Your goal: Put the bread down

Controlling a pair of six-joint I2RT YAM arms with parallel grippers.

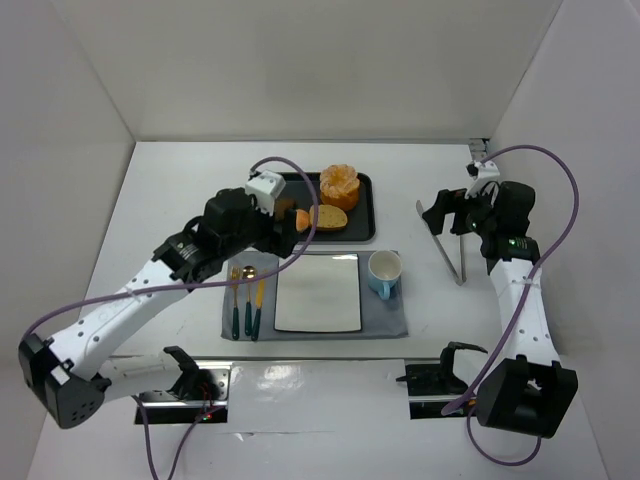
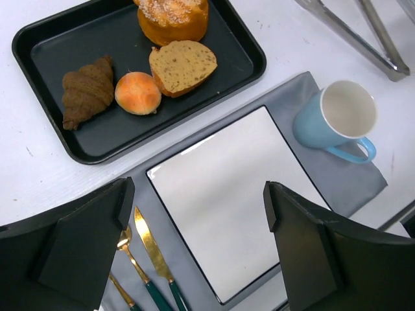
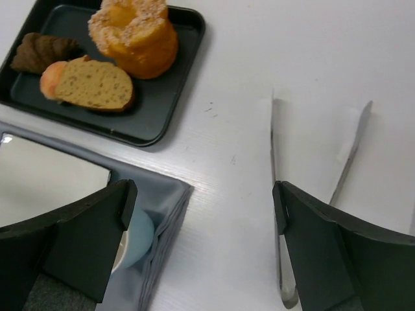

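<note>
The bread, a small round golden-orange bun, lies in the black tray between a brown croissant and a pale bread slice. In the right wrist view the bread is partly hidden behind the slice. From above only a bit of the bread shows beside my left gripper. My left gripper is open and empty, above the white square plate, short of the tray. My right gripper is open and empty over bare table, right of the tray.
A large ridged orange pastry stands at the tray's back. A blue cup and gold cutlery lie on the grey placemat beside the plate. Metal tongs lie under my right gripper.
</note>
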